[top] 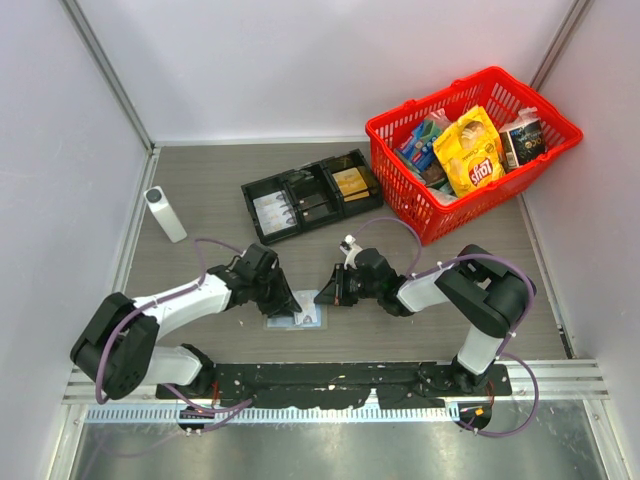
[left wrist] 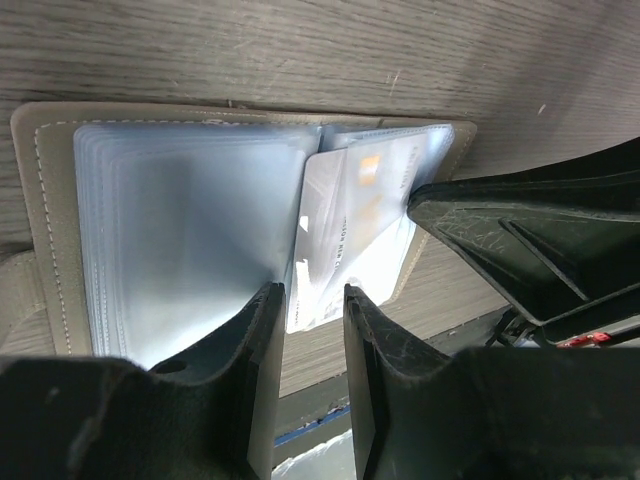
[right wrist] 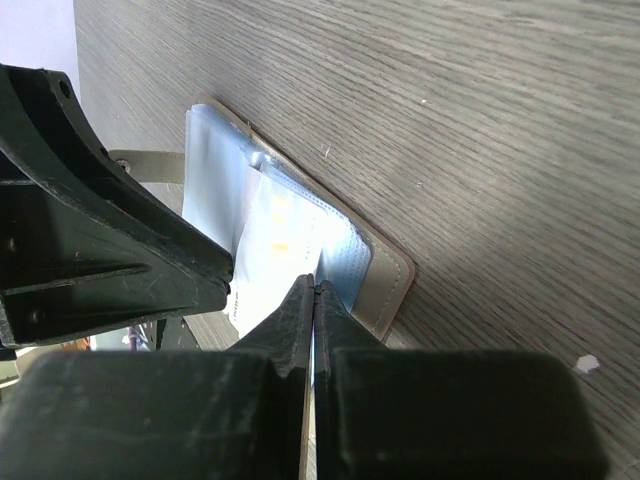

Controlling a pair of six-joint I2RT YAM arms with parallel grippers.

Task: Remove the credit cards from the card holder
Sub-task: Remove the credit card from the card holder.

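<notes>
The card holder (left wrist: 45,200) lies opened flat on the grey wood-grain table (top: 200,180), near its front edge and between the two arms. Its cover is a matte grey-beige material with a line of pale stitching around rounded corners. Inside it, a stack of clear plastic sleeves (left wrist: 190,230) shines glossy and bluish, slightly clouded. A credit card (left wrist: 350,220), thin, whitish and glossy with faint orange marks and small print, sits askew, partly slid out of the right-hand sleeves toward the holder's spine. The left end effector (left wrist: 307,292) hovers over that card's lower edge. Its two scuffed black fingers (left wrist: 262,340) stand partly apart and grasp nothing. The right end effector (right wrist: 313,290) is clenched, its flat black fingers pressed together, with the tips at the outer edge of the right-hand sleeves. Whether they nip a sleeve cannot be told. Farther back stand a long black compartmented tray (top: 310,195) and a red plastic lattice basket (top: 372,130) of glossy packets.
</notes>
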